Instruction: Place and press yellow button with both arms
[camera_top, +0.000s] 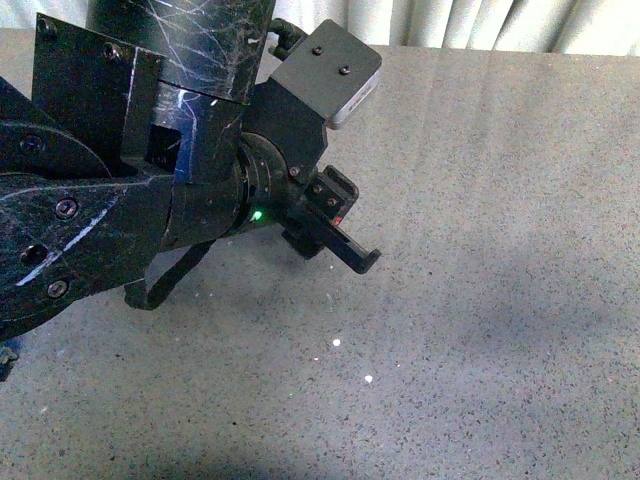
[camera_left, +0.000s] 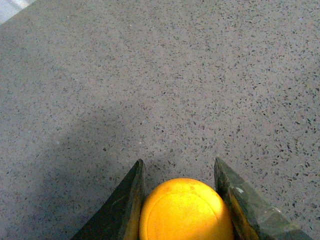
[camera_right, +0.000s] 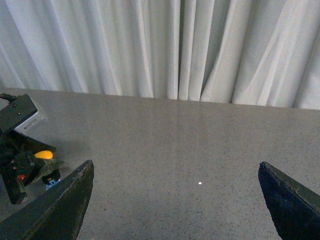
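The yellow button's round cap (camera_left: 185, 210) sits between the two dark fingers of my left gripper (camera_left: 178, 161), which is shut on it above the grey speckled table. In the front view the left arm (camera_top: 150, 190) fills the left side. Its gripper (camera_top: 345, 245) points down to the right, and the button is hidden behind it. My right gripper (camera_right: 175, 167) is wide open and empty, above the table. In the right wrist view the left arm (camera_right: 17, 150) shows at the far edge with the yellow cap (camera_right: 44, 155) in its fingers. The right arm is out of the front view.
The grey speckled table (camera_top: 480, 300) stretches to the right and forward of the left arm. A white curtain (camera_right: 175, 45) hangs behind the table's far edge. Small bright specks (camera_top: 336, 342) lie on the table under the left gripper.
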